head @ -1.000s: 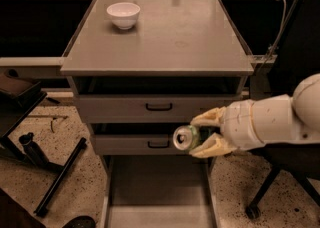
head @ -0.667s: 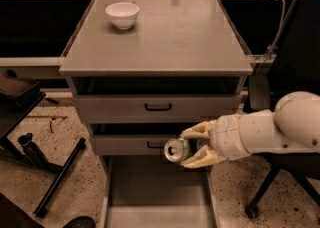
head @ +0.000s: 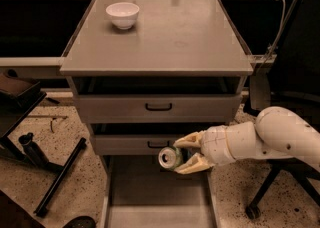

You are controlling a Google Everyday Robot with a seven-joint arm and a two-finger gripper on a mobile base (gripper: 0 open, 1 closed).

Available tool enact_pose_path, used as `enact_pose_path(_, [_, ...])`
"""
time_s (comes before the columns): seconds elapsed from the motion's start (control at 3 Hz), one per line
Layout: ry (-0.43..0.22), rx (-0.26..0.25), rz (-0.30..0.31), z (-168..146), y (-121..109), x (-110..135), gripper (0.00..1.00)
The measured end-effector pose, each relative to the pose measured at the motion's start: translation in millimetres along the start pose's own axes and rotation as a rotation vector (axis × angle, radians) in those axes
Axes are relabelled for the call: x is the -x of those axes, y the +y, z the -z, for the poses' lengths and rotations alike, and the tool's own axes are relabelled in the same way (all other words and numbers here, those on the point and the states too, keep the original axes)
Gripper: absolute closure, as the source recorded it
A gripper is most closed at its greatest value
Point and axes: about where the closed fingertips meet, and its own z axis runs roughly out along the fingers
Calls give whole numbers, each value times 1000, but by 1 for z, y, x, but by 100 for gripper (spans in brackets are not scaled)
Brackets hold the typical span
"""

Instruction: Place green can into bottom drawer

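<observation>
Over the bottom drawer, cut off below, the gripper clasps the green can between its fingers.

speckled floor, grey cabinet, dim light

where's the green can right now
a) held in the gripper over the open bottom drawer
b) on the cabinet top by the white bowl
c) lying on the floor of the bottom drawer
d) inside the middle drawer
A: the gripper is clamped on the green can, lying sideways in front of the middle drawer front and above the back of the pulled-out bottom drawer, not resting in it.
</observation>
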Motion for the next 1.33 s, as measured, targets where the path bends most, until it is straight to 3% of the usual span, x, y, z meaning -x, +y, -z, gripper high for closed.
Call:
enact_pose_path(0.33, [-3, -7, -34, -13, 10, -25, 100])
enact_pose_path(0.67, [27, 10, -73, -46, 38, -86, 100])
enact_pose_path(1.0, [41, -14, -99, -77, 56, -141, 100])
enact_pose_path(1.33, [22, -16, -119, -116, 66, -183, 100])
